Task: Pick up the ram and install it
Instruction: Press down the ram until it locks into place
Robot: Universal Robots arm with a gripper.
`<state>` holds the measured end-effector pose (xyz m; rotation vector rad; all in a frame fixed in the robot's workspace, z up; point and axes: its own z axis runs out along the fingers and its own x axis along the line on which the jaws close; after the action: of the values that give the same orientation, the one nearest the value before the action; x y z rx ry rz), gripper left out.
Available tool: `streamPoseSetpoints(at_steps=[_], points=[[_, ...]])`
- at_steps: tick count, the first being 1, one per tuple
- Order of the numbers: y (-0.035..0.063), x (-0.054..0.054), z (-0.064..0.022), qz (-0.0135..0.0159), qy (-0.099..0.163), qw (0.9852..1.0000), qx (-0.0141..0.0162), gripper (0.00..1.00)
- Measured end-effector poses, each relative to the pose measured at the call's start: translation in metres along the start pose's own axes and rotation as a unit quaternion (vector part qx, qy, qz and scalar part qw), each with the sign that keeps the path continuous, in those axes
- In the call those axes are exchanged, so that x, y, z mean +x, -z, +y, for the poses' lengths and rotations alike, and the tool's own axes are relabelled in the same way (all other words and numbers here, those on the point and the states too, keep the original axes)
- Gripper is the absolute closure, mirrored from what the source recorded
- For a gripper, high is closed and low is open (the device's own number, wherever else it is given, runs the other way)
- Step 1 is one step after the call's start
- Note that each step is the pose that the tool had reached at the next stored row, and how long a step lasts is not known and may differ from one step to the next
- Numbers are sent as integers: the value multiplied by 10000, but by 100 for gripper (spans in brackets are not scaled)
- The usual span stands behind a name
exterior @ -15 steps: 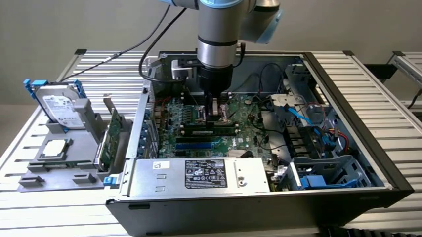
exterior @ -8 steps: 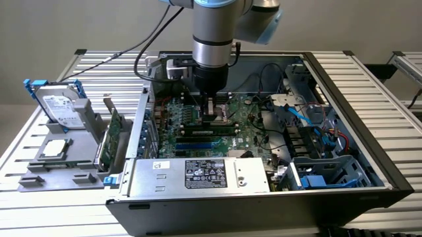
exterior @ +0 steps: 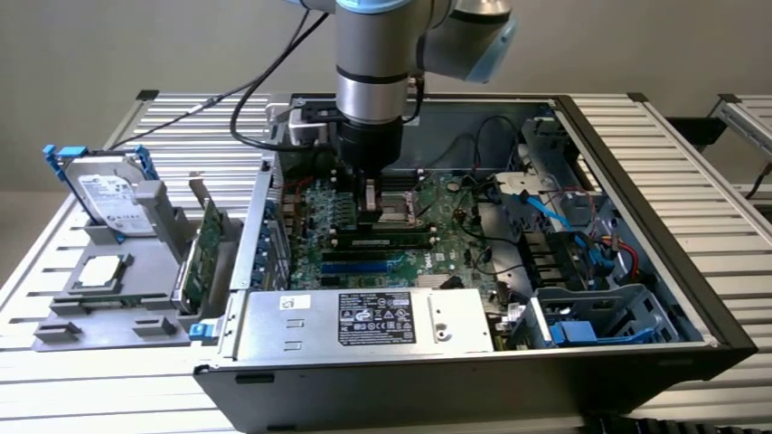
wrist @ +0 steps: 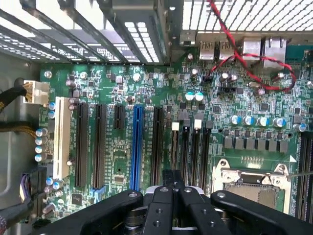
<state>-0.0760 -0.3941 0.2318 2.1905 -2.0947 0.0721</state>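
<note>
The ram [wrist: 174,149] shows edge-on as a thin pale strip standing in the black memory slot nearest the expansion slots, below a white latch. It runs straight in under my gripper [wrist: 173,172], whose fingers are closed together in line with it. In the exterior view my gripper [exterior: 367,215] reaches down into the open computer case. It sits just behind the row of memory slots [exterior: 386,237] and beside the processor socket [exterior: 396,206]. The part of the ram under the fingers is hidden.
At the exterior view's left, a grey fixture [exterior: 72,316] holds a silver hard drive with blue rails [exterior: 108,190] and an upright green expansion card [exterior: 208,240]. The power supply [exterior: 362,316] fills the case front. Red wires [wrist: 254,68] and a blue slot [wrist: 137,147] lie nearby.
</note>
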Motion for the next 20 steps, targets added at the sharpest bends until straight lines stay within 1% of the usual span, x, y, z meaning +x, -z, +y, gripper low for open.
streamPoseSetpoints(at_steps=[5,7,9,18,20], points=[[-7,-6,94,1,-1,10000,4,89],[-33,-12,111,10,-2,10000,13,89],[-53,-17,118,18,-3,10000,18,89],[-62,-19,120,17,-3,10000,19,89],[-72,-19,120,21,-3,10000,20,89]])
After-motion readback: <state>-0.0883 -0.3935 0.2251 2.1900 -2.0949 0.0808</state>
